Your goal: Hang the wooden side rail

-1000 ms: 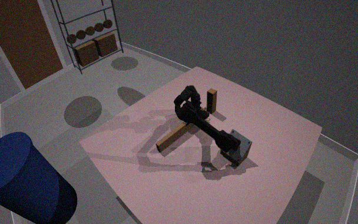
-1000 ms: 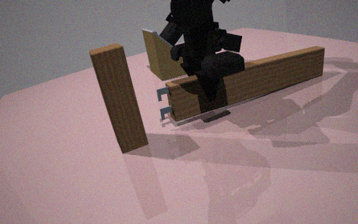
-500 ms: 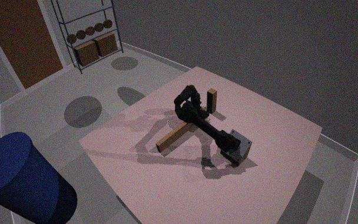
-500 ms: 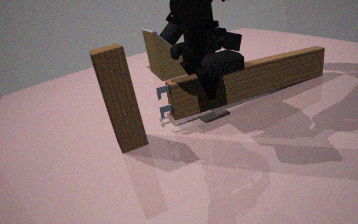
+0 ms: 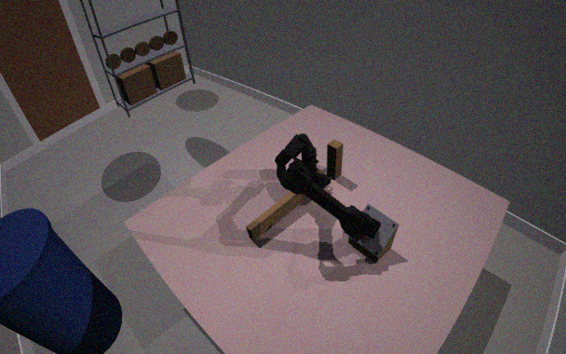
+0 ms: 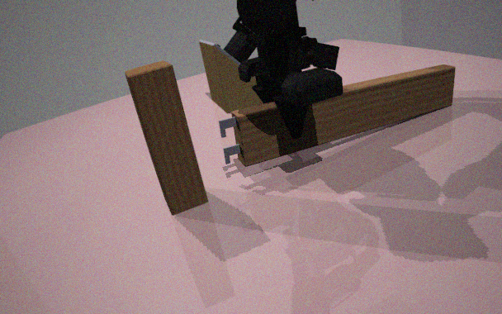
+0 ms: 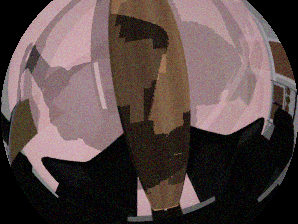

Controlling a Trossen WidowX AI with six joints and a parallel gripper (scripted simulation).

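Matte black arm (image 5: 321,193), 1 chain of chunky blocky links with rounded joint housings, black claw (image 6: 295,124) with dark fingers, grey plate atop tan wedge-shaped base block (image 5: 379,230), no markings legible
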